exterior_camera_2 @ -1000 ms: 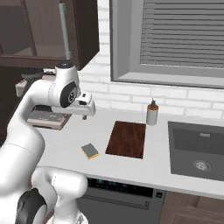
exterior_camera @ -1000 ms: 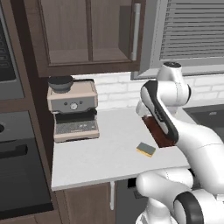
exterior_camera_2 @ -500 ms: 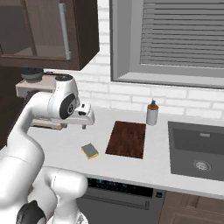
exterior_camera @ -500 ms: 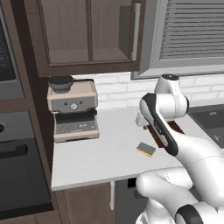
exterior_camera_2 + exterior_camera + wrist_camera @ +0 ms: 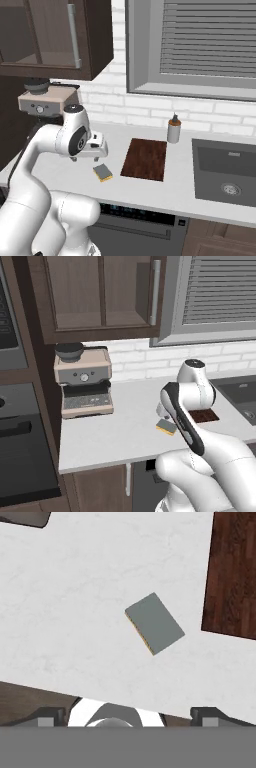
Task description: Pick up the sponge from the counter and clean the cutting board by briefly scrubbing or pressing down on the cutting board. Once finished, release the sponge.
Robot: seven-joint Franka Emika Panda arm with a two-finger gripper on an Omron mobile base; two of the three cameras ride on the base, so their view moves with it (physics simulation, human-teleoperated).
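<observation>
Lying flat, rectangular grey-topped sponge (image 5: 154, 623), matte white counter (image 5: 70, 602), wood-grained cutting board (image 5: 232, 572)

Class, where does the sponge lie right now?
In the right base view the sponge lies flat on the counter, apart from the cutting board, on its left.

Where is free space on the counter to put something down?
The counter is bare between the coffee machine and the sponge, also along its front edge. It is crowded around the cutting board, with the bottle and sink close.
</observation>
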